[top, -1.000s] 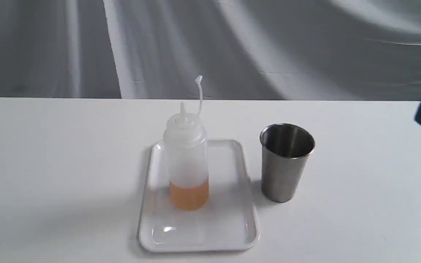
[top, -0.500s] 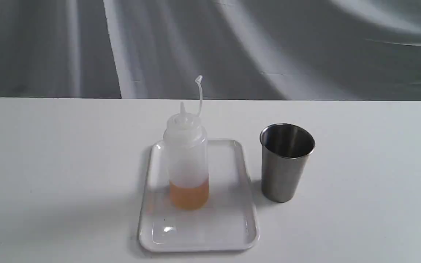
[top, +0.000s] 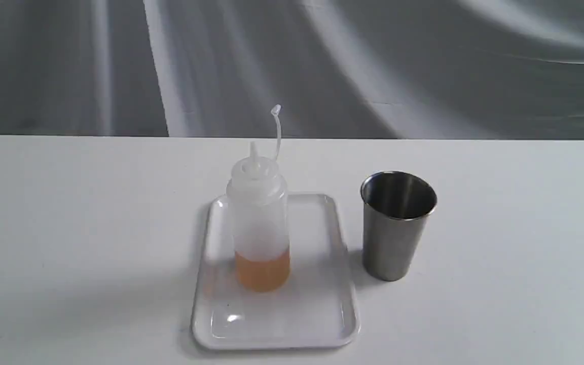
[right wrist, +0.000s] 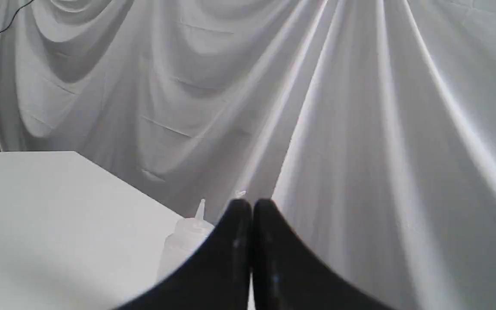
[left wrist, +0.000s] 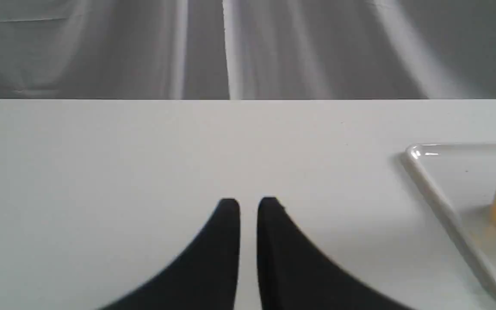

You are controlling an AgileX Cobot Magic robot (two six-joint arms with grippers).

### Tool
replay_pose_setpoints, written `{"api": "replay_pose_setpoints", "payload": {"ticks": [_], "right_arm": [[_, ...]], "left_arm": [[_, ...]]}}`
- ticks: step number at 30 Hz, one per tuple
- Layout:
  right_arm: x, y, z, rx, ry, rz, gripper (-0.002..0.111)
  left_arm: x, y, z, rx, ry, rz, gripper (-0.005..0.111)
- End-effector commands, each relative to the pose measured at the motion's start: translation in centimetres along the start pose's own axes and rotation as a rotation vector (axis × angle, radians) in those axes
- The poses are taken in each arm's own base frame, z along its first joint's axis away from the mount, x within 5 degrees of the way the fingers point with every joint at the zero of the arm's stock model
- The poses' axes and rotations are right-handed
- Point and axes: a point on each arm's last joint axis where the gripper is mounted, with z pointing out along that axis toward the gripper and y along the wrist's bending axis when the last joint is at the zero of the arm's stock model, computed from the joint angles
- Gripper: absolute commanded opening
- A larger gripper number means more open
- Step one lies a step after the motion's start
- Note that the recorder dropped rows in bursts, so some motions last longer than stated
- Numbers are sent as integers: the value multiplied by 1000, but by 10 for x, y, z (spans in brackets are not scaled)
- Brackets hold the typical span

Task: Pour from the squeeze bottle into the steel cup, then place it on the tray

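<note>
**Right arm gone from view, bottle standing on the tray**

A white surface (top: 69, 228) is filling the exterior view, with grey draped cloth hanging behind its far edge. The tray (top: 322, 324) is lying midway along the near edge. The squeeze bottle (top: 258, 223) is standing upright near the middle of the tray, with amber liquid sitting low inside and its cap strap curling upward. The steel cup (top: 396, 233) is standing upright just beside the tray, on the side toward the right edge, without touching it.

A second ago a dark part of the right arm was showing at the right edge; now it is no longer showing there, and nothing else has shifted. The left gripper (left wrist: 248, 206) is hovering over bare surface toward the left edge, its fingers nearly pressed together and holding nothing. The right gripper (right wrist: 251, 206) is pressed together, empty and raised above the surface.

Judging from this, the bottle is already resting on the tray and the right arm is pulling clear, so the task is looking finished.
</note>
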Motion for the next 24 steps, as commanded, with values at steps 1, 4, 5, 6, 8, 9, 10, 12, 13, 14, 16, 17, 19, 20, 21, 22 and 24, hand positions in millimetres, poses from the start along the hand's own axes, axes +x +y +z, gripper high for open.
{"api": "replay_pose_setpoints", "payload": {"ticks": [1,4,5,6,8,9,10,12,13,14,16,17,19,20,21,22,24], "right_arm": [[12,4,-2,-4,13,53,0],[23,7,-1,-15,45,75,0],[26,8,0,-17,53,76,0],[30,9,0,-20,64,76,0],[35,11,0,-23,81,91,0],[39,12,1,-27,92,104,0],[41,13,1,-29,99,109,0],[46,14,1,-33,114,111,0],[48,15,1,-34,119,110,0],[50,15,1,-33,127,110,0],[54,16,1,-23,141,108,0],[57,16,2,-14,150,107,0],[62,16,2,2,168,105,0],[64,16,2,13,176,104,0],[68,17,1,22,188,103,0],[71,17,1,30,198,103,0],[76,17,1,46,218,107,0]], "left_arm": [[0,0,0,-3,-8,-2,8],[0,0,0,-3,-8,-2,8],[0,0,0,-3,-8,-2,8],[0,0,0,-3,-8,-2,8],[0,0,0,-3,-8,0,8],[0,0,0,-3,-8,0,8],[0,0,0,-3,-8,0,8],[0,0,0,-3,-8,0,8],[0,0,0,-3,-8,0,8],[0,0,0,-3,-8,0,8],[0,0,0,-3,-8,0,8],[0,0,0,-3,-8,0,8],[0,0,0,-3,-8,0,8],[0,0,0,-3,-8,-2,8],[0,0,0,-3,-8,-2,8],[0,0,0,-3,-8,-2,8],[0,0,0,-3,-8,-2,8]]}}
